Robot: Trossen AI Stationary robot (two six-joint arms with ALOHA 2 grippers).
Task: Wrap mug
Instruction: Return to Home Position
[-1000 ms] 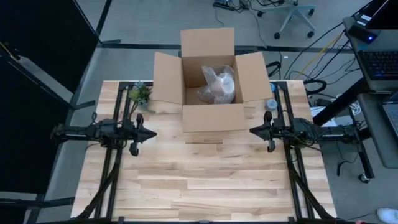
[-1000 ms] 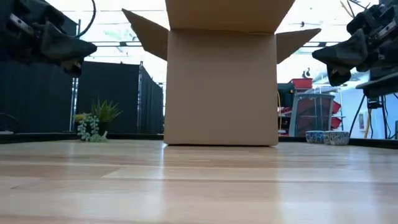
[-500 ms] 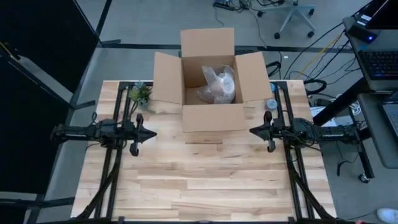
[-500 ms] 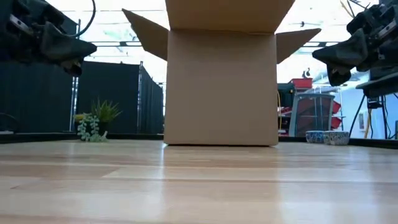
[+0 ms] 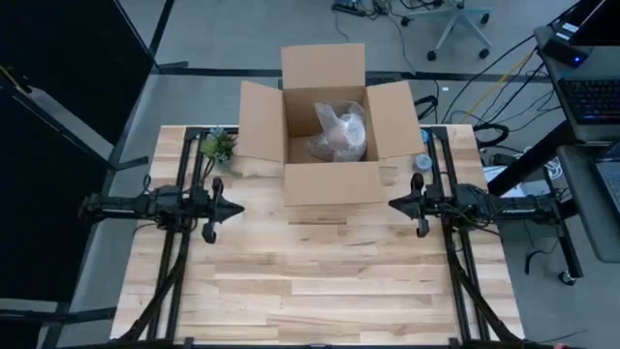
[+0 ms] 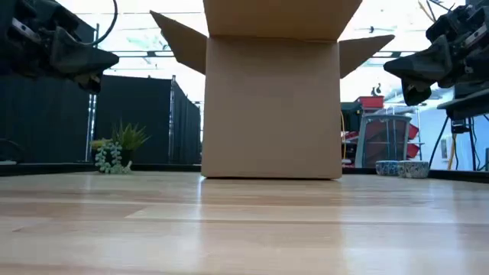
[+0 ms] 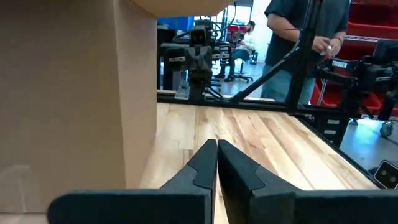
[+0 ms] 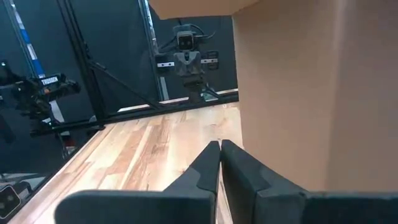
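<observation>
An open cardboard box (image 5: 329,136) stands on the table's far middle, its flaps spread. Inside it lies a bundle in clear plastic wrap (image 5: 338,133); whether a mug is in it does not show. My left gripper (image 5: 239,208) hovers shut at the table's left edge, level with the box's near wall, pointing right. My right gripper (image 5: 391,204) hovers shut at the right edge, pointing left toward the box. Both are above the table with nothing between the fingers, as the left wrist view (image 7: 216,147) and right wrist view (image 8: 219,147) show.
A small green plant (image 5: 219,146) stands at the far left corner. A small patterned bowl (image 6: 403,168) sits at the far right by the box. The near half of the wooden table (image 5: 320,291) is bare wood. A person (image 7: 305,37) stands beyond the table.
</observation>
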